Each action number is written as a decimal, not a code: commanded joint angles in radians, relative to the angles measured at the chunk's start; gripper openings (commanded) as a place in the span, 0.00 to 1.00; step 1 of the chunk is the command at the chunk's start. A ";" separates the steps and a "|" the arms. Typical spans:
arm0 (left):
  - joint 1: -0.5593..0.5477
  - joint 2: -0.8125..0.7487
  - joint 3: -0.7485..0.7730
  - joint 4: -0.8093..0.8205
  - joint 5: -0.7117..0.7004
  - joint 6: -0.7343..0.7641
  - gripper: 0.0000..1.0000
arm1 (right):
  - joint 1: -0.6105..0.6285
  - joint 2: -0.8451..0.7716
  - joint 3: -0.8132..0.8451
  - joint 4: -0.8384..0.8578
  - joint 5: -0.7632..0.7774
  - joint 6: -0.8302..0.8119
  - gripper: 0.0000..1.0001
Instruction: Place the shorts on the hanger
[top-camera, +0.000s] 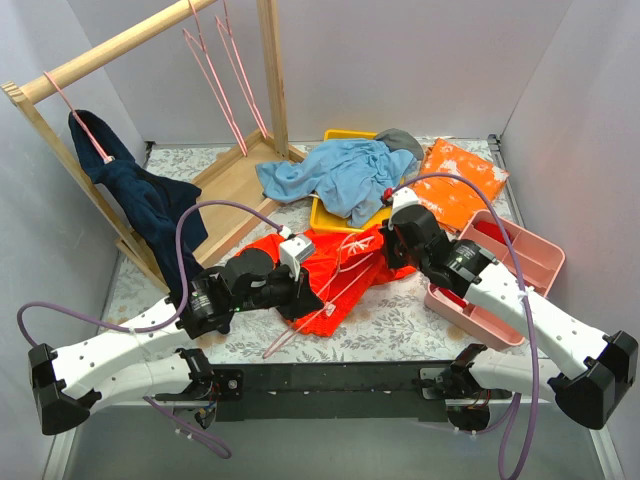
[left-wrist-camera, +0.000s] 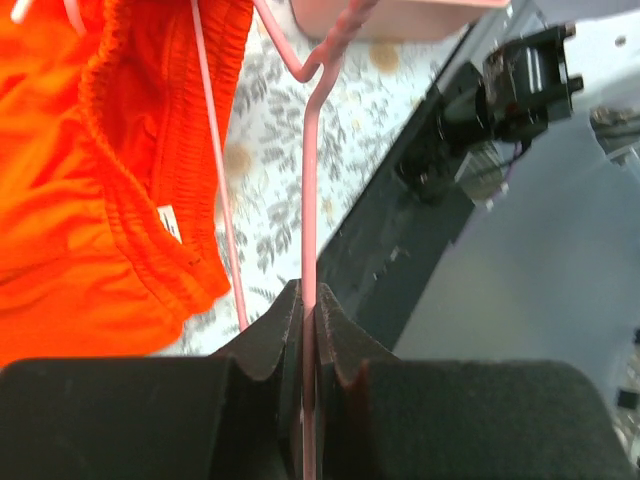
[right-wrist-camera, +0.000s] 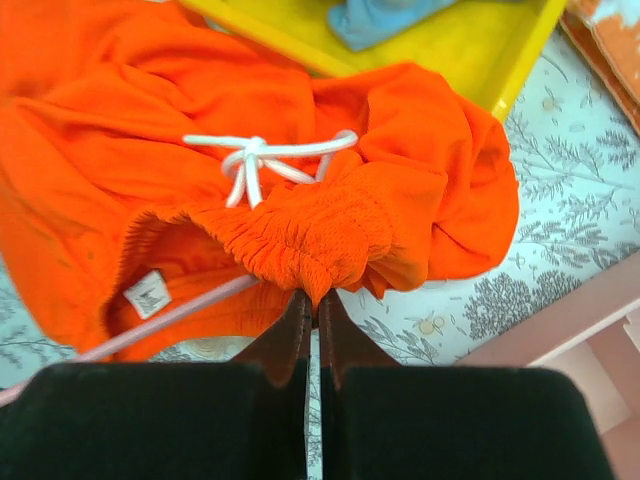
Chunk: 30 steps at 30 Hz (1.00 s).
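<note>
Left gripper (left-wrist-camera: 308, 300) raised, clamped on thin pink wire hanger (left-wrist-camera: 311, 170), right gripper (right-wrist-camera: 312, 308) nipping bright orange-red fabric shorts (right-wrist-camera: 130, 130) at waistband, white drawstring (right-wrist-camera: 262, 155) only from right wrist.

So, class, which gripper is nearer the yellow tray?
Right. The right gripper pinches the waistband of the shorts, just short of the yellow tray. The left gripper clamps the hanger farther off, toward the table's near edge.

Navy garment (top-camera: 140, 200) hanging off wooden rack (top-camera: 120, 45) at left. Light blue garment (top-camera: 335, 175) lying across yellow tray (top-camera: 345, 135). Speckled orange packet (top-camera: 462, 170) lying beside it; pink bin (top-camera: 530, 255) sitting at right.
</note>
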 joint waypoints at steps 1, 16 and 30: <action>-0.055 -0.017 -0.075 0.235 -0.162 0.020 0.00 | 0.011 0.058 0.166 -0.014 -0.088 -0.058 0.01; -0.165 -0.094 -0.466 0.981 -0.404 0.052 0.00 | 0.046 0.080 0.308 -0.033 -0.109 -0.026 0.68; -0.165 -0.165 -0.558 1.047 -0.493 0.021 0.00 | -0.015 -0.146 -0.100 0.167 0.074 0.251 0.71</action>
